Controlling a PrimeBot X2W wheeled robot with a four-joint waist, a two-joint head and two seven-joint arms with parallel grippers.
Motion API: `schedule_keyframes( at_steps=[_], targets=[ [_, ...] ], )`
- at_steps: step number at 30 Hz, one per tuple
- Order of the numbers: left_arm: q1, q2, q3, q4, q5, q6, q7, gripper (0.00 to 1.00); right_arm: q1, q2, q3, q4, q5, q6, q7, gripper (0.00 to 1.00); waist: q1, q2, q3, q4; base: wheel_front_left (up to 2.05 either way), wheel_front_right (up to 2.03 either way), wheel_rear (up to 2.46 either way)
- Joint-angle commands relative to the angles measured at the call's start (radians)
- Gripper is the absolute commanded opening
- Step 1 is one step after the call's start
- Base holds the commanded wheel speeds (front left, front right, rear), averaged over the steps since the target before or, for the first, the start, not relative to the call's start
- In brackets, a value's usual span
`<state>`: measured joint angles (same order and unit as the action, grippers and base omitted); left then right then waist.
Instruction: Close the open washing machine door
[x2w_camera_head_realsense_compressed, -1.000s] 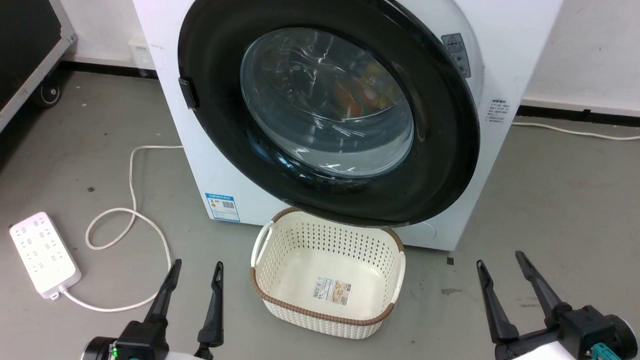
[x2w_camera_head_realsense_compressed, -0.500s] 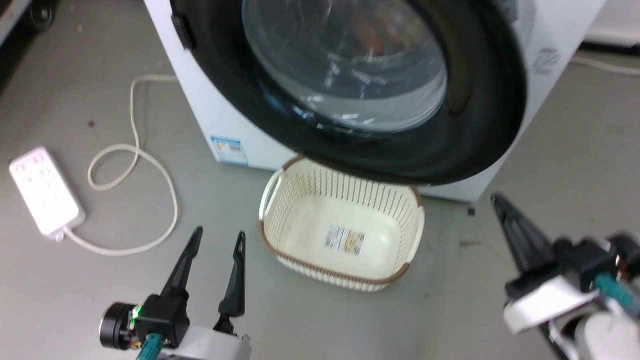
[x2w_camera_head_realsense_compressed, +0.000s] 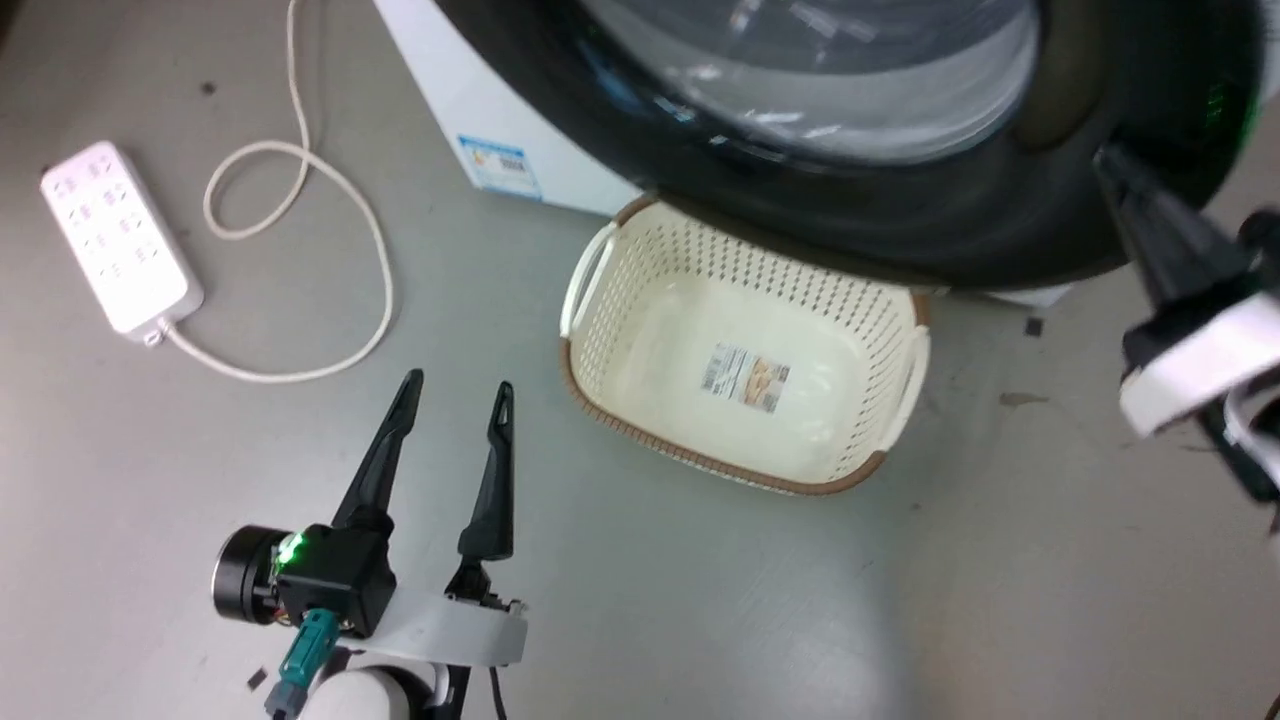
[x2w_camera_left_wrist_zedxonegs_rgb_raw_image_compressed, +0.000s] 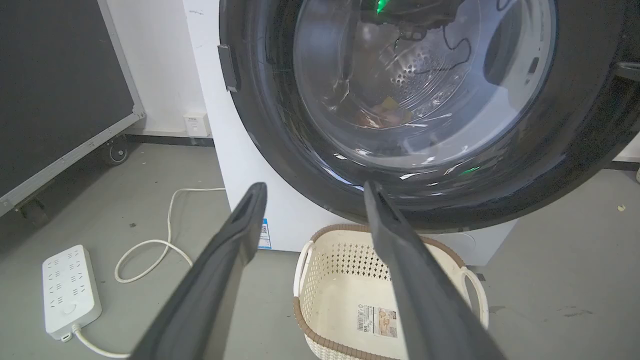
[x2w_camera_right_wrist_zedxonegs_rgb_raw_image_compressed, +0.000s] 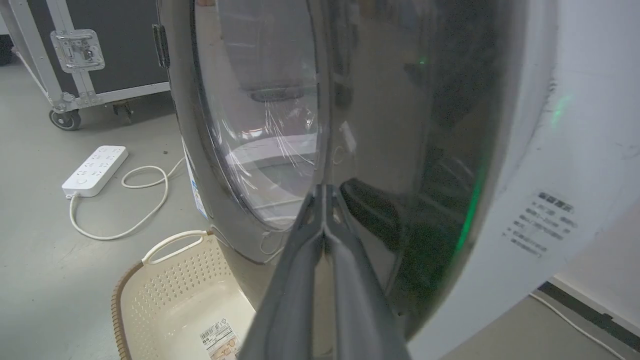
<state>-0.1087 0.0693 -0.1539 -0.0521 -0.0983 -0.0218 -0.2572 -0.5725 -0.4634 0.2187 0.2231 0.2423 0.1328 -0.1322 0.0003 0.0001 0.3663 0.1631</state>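
The washing machine door (x2w_camera_head_realsense_compressed: 900, 225) is a glossy black ring around a bulging glass window, across the top of the head view. Its latch edge (x2w_camera_right_wrist_zedxonegs_rgb_raw_image_compressed: 175, 150) stands a little off the white machine front (x2w_camera_right_wrist_zedxonegs_rgb_raw_image_compressed: 575, 125). My right gripper (x2w_camera_head_realsense_compressed: 1105, 158) is shut with nothing in it, its joined tips right at the door's black rim on the right side; whether they touch I cannot tell. The right wrist view has the shut gripper (x2w_camera_right_wrist_zedxonegs_rgb_raw_image_compressed: 324, 191) against the door (x2w_camera_right_wrist_zedxonegs_rgb_raw_image_compressed: 400, 150). My left gripper (x2w_camera_head_realsense_compressed: 458, 382) hangs open over the floor, its gripper (x2w_camera_left_wrist_zedxonegs_rgb_raw_image_compressed: 315, 186) pointing at the door (x2w_camera_left_wrist_zedxonegs_rgb_raw_image_compressed: 550, 165).
A cream perforated basket (x2w_camera_head_realsense_compressed: 700, 460) with a brown rim sits on the floor under the door, also the basket (x2w_camera_left_wrist_zedxonegs_rgb_raw_image_compressed: 300, 265) and the basket (x2w_camera_right_wrist_zedxonegs_rgb_raw_image_compressed: 170, 245). A white power strip (x2w_camera_head_realsense_compressed: 115, 235) and its looped cable (x2w_camera_head_realsense_compressed: 370, 240) lie at left. A black wheeled case (x2w_camera_right_wrist_zedxonegs_rgb_raw_image_compressed: 100, 50) stands further left.
My right gripper has shut and moved across to the door's right rim. The head camera has tipped down and shifted, so the whole picture has moved.
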Motion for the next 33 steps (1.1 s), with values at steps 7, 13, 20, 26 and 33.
schedule_keyframes(
  at_steps=[7,13,20,26,33],
  targets=[
    [-0.03,-0.012,-0.01,-0.013,0.006,0.005,-0.005,1.0,-0.171,-0.006,-0.056,0.105,0.193,-0.002,0.053,0.0,-0.0003,-0.0001,0.061,0.042,0.0,0.0,0.0],
    [-0.042,-0.015,-0.009,-0.012,0.005,0.005,-0.005,1.0,-0.265,-0.001,-0.1,0.191,0.265,-0.002,0.082,0.0,-0.0003,-0.0001,0.084,0.054,0.0,0.0,0.0],
    [-0.052,-0.017,-0.009,-0.009,0.004,0.011,-0.005,1.0,-0.35,0.014,-0.131,0.281,0.295,-0.002,0.1,0.0,-0.0003,-0.0001,0.09,0.059,0.0,0.0,0.0],
    [-0.052,-0.018,-0.007,-0.006,0.001,0.016,-0.005,1.0,-0.397,0.025,-0.139,0.347,0.286,-0.002,0.09,0.0,-0.0003,-0.0001,0.084,0.054,0.0,0.0,0.0],
    [-0.044,-0.019,-0.001,0.005,-0.01,0.017,-0.005,1.0,-0.362,0.046,-0.121,0.39,0.29,-0.002,0.025,1.0,-0.0003,-0.0001,0.02,0.039,0.0,0.0,0.0]
  ],
)
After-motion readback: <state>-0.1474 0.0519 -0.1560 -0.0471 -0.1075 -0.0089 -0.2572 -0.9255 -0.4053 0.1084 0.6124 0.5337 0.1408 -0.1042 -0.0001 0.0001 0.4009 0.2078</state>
